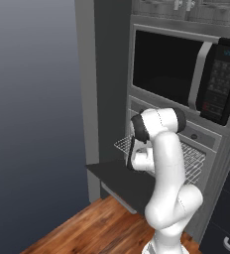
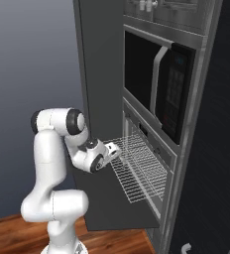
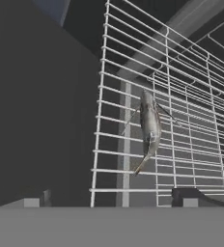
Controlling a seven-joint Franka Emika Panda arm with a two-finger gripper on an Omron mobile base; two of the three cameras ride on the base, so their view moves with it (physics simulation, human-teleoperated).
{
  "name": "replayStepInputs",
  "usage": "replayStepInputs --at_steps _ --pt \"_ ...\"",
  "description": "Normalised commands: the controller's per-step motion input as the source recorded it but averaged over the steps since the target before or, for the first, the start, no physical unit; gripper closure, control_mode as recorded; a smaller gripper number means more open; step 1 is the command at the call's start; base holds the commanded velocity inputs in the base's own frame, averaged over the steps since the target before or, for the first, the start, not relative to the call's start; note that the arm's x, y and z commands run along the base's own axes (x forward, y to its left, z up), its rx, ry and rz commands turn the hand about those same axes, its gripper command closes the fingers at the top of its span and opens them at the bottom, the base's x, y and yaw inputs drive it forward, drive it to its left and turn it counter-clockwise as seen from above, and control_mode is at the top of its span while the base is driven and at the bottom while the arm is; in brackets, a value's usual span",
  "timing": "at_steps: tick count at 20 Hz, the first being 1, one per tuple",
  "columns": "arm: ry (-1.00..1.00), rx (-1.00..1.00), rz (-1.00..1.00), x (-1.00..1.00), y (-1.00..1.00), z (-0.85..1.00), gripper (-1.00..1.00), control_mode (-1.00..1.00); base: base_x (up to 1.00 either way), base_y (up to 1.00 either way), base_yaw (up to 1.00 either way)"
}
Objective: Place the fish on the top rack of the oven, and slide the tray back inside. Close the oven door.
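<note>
Flat, dim rendered light, no hard shadows. The white glossy robot arm (image 1: 167, 163) carries soft highlights. The thin silver wire grid rack (image 3: 167, 120) reads crisp against the dark grey-black oven door panel (image 2: 107, 203); edges look slightly soft and pixelated.

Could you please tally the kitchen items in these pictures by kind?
Fish: 1
Wire oven rack: 2
Oven door, open: 1
Microwave: 1
Total: 5

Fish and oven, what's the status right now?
Gripper open, holding nothing. Fish lying on the top rack, which is pulled out over the lowered oven door. Nothing in the way of the rack.
</note>
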Motion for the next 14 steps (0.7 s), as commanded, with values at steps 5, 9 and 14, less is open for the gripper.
replayStepInputs --at_steps 5,9,14 --pt "0.03 0.06 -0.04 -0.21 0.51 0.17 -1.0 -1.0 0.0 0.0 0.0" --pt "0.02 0.08 -0.03 -0.13 0.39 -0.08 -1.0 -1.0 0.0 0.0 0.0" --pt "0.0 0.09 -0.02 -0.02 0.26 -0.36 -1.0 -1.0 0.0 0.0 0.0"
